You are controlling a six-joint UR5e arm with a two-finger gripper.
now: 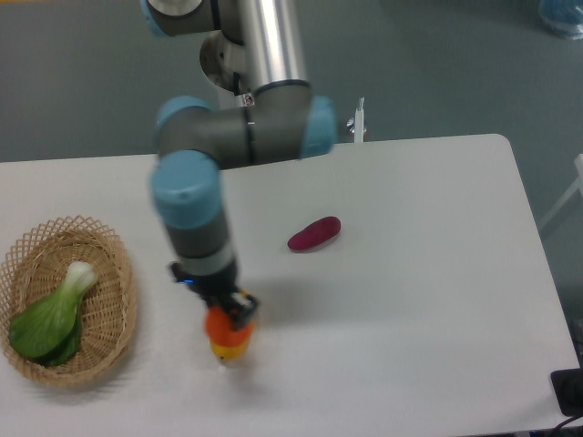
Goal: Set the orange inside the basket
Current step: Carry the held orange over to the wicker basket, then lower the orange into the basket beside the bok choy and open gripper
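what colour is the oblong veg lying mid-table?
Purple-magenta, plain with no pattern. The oblong vegetable shows clearly in the fixed camera view, lying alone on the white table.

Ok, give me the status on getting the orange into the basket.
Done: the orange is picked up, clamped in the gripper. In hand: the carry. The orange sits in front of the yellow fruit, partway across the table, with the purple vegetable off to the other side. Left: reach the basket, which holds only a bok choy, and release.
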